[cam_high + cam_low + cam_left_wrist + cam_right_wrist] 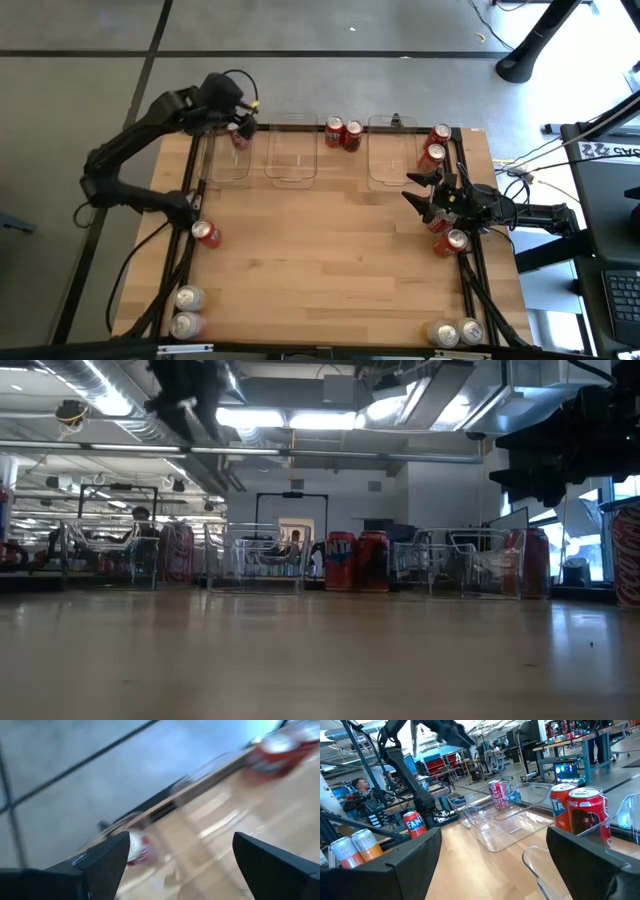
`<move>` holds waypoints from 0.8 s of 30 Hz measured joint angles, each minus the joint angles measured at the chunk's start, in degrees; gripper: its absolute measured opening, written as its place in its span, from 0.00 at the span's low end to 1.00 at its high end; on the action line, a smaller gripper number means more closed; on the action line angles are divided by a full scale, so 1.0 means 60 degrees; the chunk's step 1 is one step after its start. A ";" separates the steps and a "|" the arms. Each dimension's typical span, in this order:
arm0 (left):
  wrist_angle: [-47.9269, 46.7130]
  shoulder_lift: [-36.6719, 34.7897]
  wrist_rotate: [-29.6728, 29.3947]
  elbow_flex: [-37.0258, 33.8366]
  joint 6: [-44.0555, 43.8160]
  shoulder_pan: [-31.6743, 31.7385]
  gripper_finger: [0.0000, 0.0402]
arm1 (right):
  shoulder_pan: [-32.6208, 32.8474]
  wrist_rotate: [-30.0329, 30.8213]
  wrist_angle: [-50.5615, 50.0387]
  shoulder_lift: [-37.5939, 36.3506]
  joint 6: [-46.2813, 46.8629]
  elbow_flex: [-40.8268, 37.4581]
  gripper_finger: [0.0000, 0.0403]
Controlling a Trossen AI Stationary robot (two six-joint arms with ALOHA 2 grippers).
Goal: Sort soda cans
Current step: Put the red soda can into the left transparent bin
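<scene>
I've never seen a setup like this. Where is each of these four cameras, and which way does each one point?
High: overhead, looking straight down at the table, both arms and bins.
Low: table height, looking level across to the bins and the room; arms hang dark above.
Left wrist: past open left gripper toward a can at the table edge.
Right wrist: past open right gripper toward the bins.
High and right wrist share the red can pair.

You see red soda cans with silver tops beyond your right gripper, clear bins on pale wood table, silver-grey cans much nearer you than your black left gripper
</scene>
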 joint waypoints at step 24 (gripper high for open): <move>0.5156 -0.1674 0.0002 -0.3332 0.0721 -0.4159 0.85 | 0.0000 0.0210 0.1480 0.0263 -0.0778 0.0438 0.89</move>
